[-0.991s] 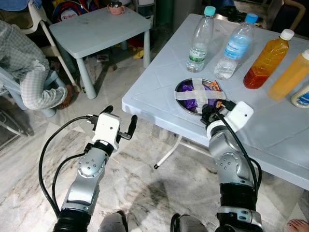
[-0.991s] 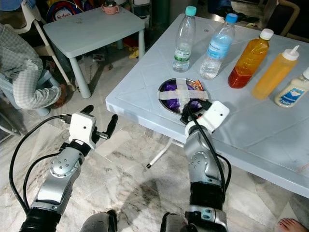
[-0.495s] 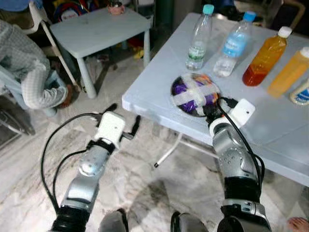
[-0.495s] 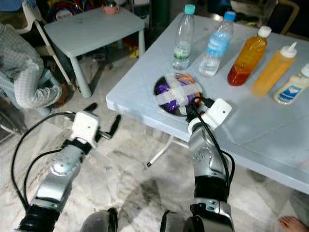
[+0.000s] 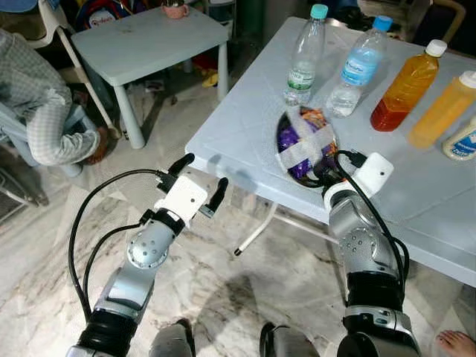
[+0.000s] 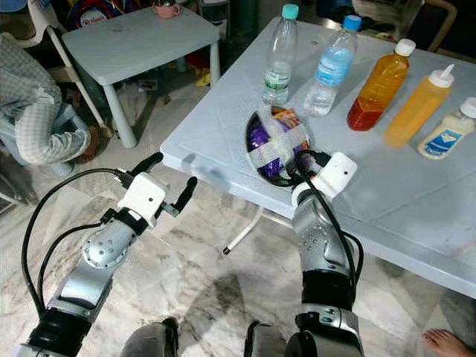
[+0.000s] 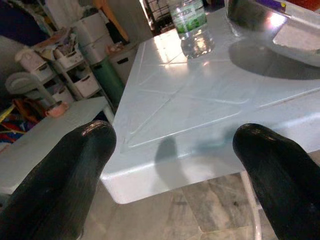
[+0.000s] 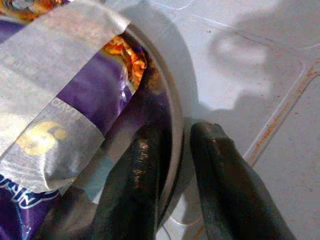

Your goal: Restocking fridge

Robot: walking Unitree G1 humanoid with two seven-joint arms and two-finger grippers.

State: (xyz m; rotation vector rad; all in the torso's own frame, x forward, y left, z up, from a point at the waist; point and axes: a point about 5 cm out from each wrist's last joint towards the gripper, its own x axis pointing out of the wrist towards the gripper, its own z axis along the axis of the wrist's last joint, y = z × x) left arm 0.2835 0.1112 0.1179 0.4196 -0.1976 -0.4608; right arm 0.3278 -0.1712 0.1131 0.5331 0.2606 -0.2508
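The right gripper (image 8: 175, 150), pinching the rim of the taped bowl (image 5: 306, 141), has tipped it up on the white table (image 5: 416, 193); the lift has not begun yet; the left gripper (image 5: 199, 178) hovers spread, nearer the table's corner.

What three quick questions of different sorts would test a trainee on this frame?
1. True or false: the right gripper pinches the rim of the taped steel bowl.
2. Which stands nearest the bowl? A) clear water bottle B) white squeeze bottle C) pink cup
3. Fill in: the left gripper, jaws apart, hangs beside the white table, holding ____.

Key: 1 true; 2 A; 3 nothing.
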